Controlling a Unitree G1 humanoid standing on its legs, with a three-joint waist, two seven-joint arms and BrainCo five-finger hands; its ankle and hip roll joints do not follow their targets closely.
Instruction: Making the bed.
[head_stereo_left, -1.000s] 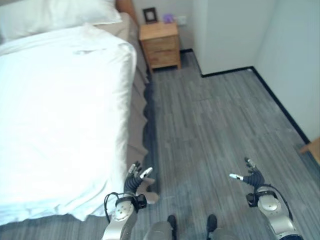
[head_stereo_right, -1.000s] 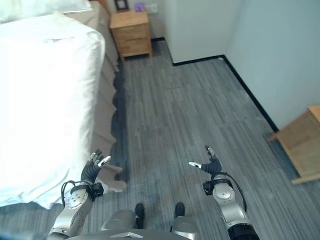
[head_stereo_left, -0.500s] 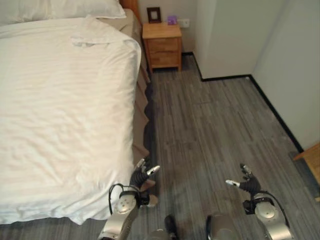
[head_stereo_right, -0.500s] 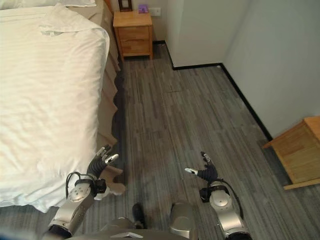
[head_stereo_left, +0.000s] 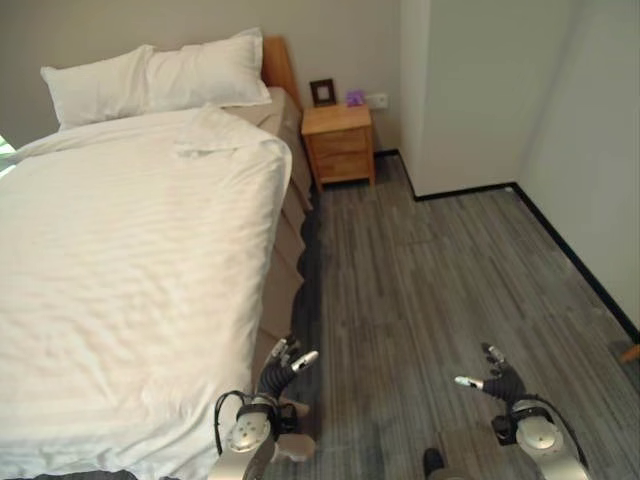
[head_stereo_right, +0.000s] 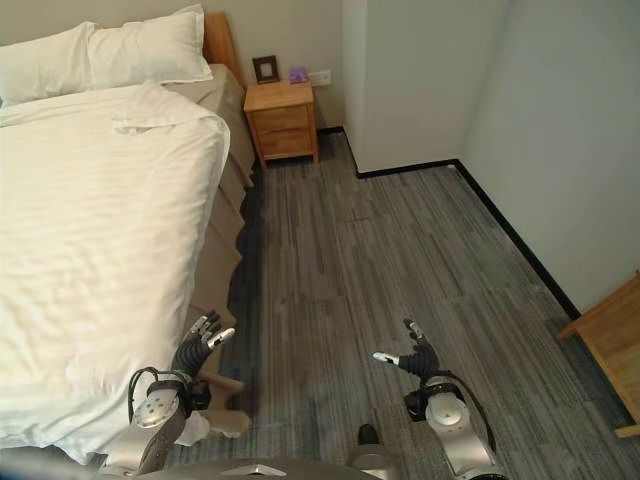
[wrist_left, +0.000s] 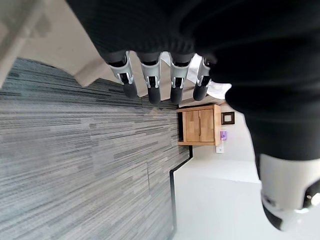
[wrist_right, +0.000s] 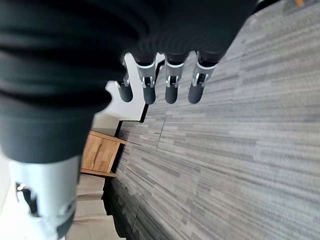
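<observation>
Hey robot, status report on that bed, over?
Left hand open, right hand open, both empty. White duvet spread over bed, pillows at head. Nightstand beyond.

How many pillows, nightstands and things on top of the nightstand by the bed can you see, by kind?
Pillows: 2
Nightstand: 1
Picture frame: 1
Purple thing, too small to identify: 1
Total: 5

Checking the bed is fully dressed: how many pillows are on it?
2, side by side at the head of the bed: one pillow farther from the nightstand, the other nearer it.
</observation>
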